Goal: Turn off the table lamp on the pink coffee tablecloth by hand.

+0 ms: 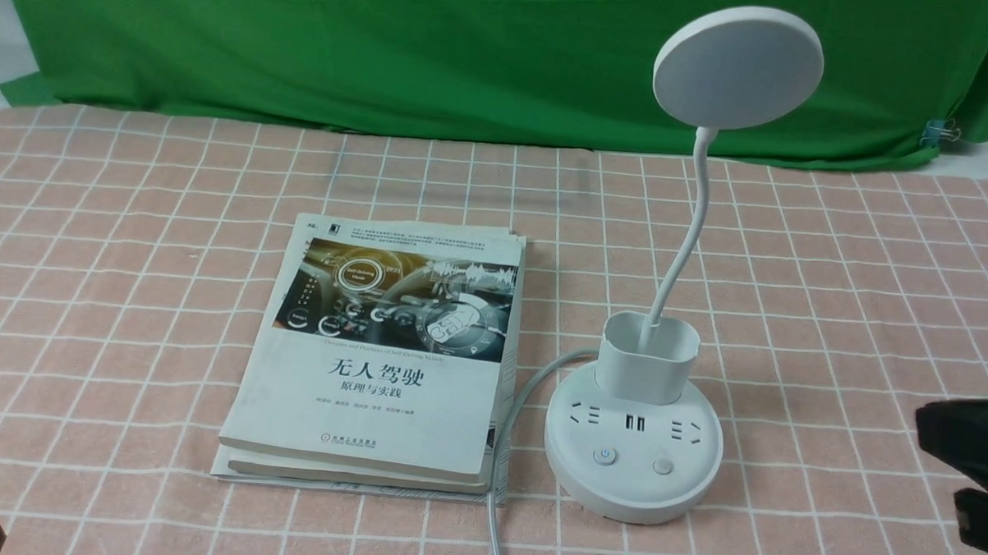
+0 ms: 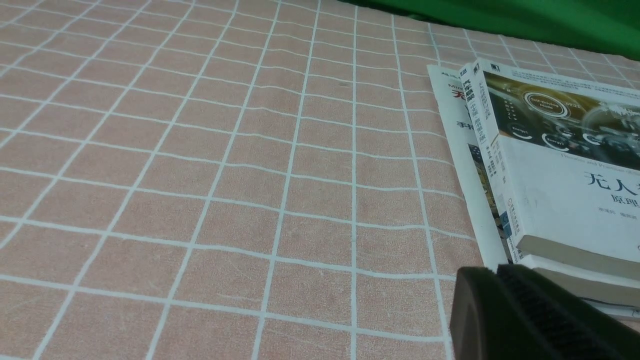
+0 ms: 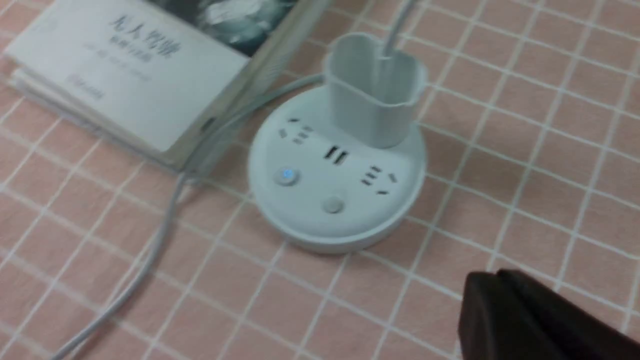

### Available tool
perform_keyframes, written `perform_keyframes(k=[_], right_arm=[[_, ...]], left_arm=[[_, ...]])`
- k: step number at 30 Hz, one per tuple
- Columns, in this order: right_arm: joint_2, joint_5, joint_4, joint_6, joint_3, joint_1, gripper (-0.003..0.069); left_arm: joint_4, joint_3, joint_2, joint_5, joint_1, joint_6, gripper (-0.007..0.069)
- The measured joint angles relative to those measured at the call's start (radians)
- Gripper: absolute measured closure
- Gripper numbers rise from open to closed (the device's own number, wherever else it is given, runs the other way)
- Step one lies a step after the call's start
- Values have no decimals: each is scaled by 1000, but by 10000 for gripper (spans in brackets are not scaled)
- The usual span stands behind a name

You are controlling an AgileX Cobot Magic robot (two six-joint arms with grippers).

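Observation:
The white table lamp (image 1: 634,447) stands on the pink coffee tablecloth (image 1: 829,322), right of centre. Its disc head (image 1: 738,67) rises on a thin neck from a cup-shaped holder (image 1: 647,369). The round base has sockets, a blue-lit button (image 1: 604,455) and a plain button (image 1: 662,466). In the right wrist view the lamp base (image 3: 335,175) lies ahead of my right gripper (image 3: 495,282), which is shut and empty, apart from the base. That hand (image 1: 968,458) shows at the right edge of the front view. My left gripper (image 2: 495,272) is shut and empty beside the books.
A stack of books (image 1: 384,356) lies left of the lamp; it also shows in the left wrist view (image 2: 550,170). The lamp's grey cable (image 1: 505,442) runs between books and base toward the front edge. A green backdrop cloth (image 1: 387,52) hangs behind.

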Motion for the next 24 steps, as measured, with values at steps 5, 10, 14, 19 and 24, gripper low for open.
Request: perform_keyframes(k=[5, 10, 14, 19, 24], right_arm=[[-251, -288, -5, 0, 336, -175, 620], [-495, -389, -9, -5, 558, -252, 618], [-655, -395, -12, -31, 656, -289, 619], [-749, -315, -13, -40, 658, -304, 619], [-766, -284, -14, -78, 658, -313, 615]], left_arm=[[0, 0, 0, 0, 0, 0, 618], [0, 0, 0, 0, 0, 0, 618], [0, 0, 0, 0, 0, 0, 618], [0, 0, 0, 0, 0, 0, 618], [0, 0, 0, -2, 0, 0, 618]])
